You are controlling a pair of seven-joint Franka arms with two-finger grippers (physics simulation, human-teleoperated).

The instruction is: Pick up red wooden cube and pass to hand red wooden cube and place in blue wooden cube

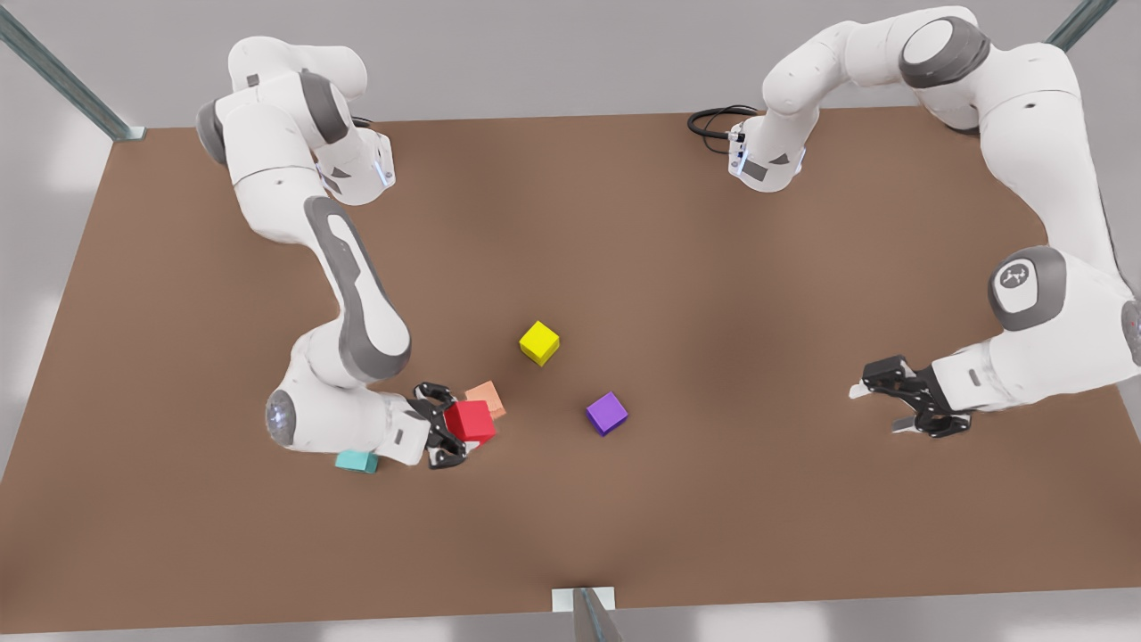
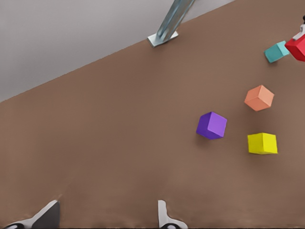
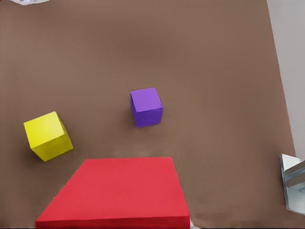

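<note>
On the front view's left, the right gripper (image 1: 448, 434) has its fingers clamped on the red wooden cube (image 1: 470, 421), which looks lifted just clear of the table (image 1: 713, 267), with the salmon cube (image 1: 487, 398) just behind it and the blue wooden cube (image 1: 357, 461) tucked beside the wrist. Past the yellow cube (image 1: 539, 342) and purple cube (image 1: 607, 414), the left gripper (image 1: 882, 406) waits well apart, fingers spread and empty. So I'd judge the pickup and handover done, the placing remaining.
</note>
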